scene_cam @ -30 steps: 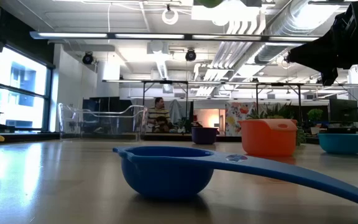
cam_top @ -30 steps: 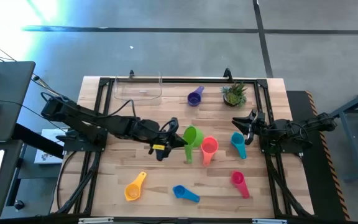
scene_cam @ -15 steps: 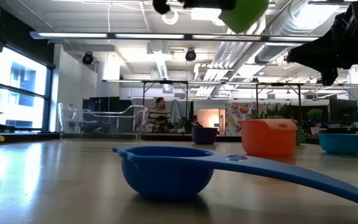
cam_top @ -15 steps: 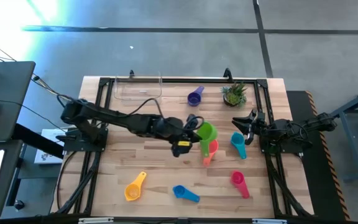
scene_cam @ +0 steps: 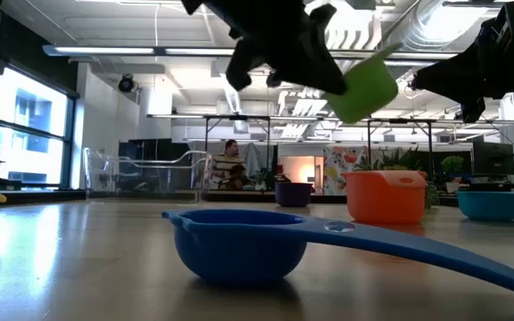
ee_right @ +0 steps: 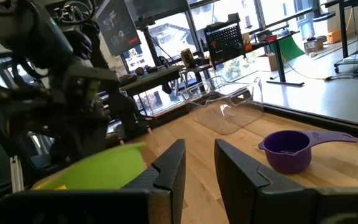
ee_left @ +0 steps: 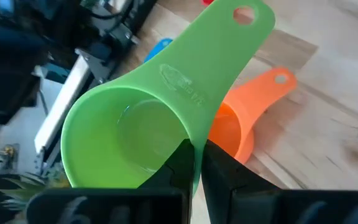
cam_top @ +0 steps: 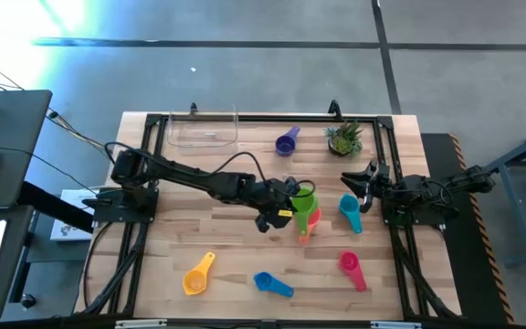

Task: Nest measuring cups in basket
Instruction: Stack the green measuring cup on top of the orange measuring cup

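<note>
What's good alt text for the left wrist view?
The left gripper is shut on the rim of the green measuring cup, held in the air with its handle pointing away from the camera. Just below it, the orange measuring cup sits on the wooden table, partly hidden by the green one.

Seven measuring cups, one basket, one plant

Open board lies between the basket at eleven o'clock and the purple cup at twelve.
</note>
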Available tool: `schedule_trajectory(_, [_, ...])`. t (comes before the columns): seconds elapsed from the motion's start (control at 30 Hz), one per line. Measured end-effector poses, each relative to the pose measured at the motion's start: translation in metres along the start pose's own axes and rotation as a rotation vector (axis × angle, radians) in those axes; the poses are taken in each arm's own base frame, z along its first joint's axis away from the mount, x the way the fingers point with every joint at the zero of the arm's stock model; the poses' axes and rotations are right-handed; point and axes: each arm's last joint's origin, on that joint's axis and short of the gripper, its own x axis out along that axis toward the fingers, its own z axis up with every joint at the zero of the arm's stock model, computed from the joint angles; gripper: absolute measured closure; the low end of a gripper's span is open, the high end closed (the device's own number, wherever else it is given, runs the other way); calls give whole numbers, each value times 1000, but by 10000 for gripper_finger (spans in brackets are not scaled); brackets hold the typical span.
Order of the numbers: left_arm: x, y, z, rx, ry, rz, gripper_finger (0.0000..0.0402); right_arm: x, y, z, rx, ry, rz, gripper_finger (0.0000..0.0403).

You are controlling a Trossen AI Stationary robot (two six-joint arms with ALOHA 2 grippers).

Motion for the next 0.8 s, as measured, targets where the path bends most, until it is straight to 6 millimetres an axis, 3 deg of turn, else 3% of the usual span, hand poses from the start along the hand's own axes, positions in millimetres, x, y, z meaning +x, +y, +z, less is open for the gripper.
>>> schedule_trajectory(0.3, [18, -6, -12, 0, 5, -55, 390, 0, 0, 0, 0, 0, 0, 324])
schedule_trajectory(0.8, [38, -18, -16, 4, -15, -98, 390, 0, 0, 0, 0, 0, 0, 324])
